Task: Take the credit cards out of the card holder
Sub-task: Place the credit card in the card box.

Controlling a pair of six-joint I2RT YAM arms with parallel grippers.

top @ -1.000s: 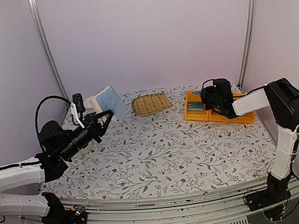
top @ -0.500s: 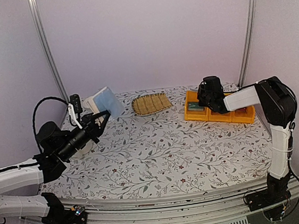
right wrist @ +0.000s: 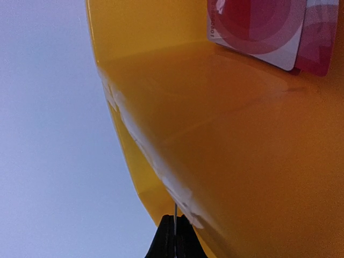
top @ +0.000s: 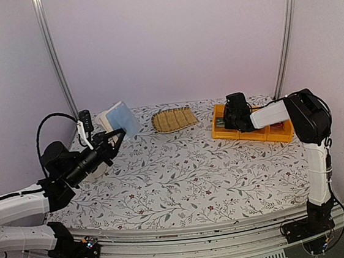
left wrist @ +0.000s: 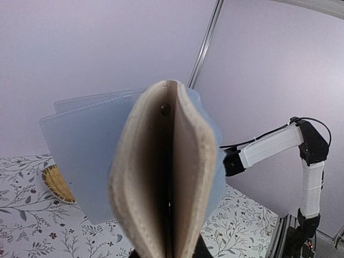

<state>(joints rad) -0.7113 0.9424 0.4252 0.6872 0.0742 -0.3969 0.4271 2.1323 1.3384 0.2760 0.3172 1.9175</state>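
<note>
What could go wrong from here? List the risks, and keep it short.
1. The left hand grips the card holder by its bottom edge only, raised off the table with its pockets fanned out. It could slip or twist free.
2. The right hand is shut and sits close against the yellow tray. A careless pull away may shove the tray and shift the red-pink card lying inside.

Soft, even, faintly lilac light fills the overhead view; shadows barely show. In the left wrist view the card holder (left wrist: 141,183) sits too close and blurs, its fold dark. In the right wrist view the orange tray (right wrist: 231,145) is smeared, white glare streaking from 9 toward 6 o'clock.
</note>
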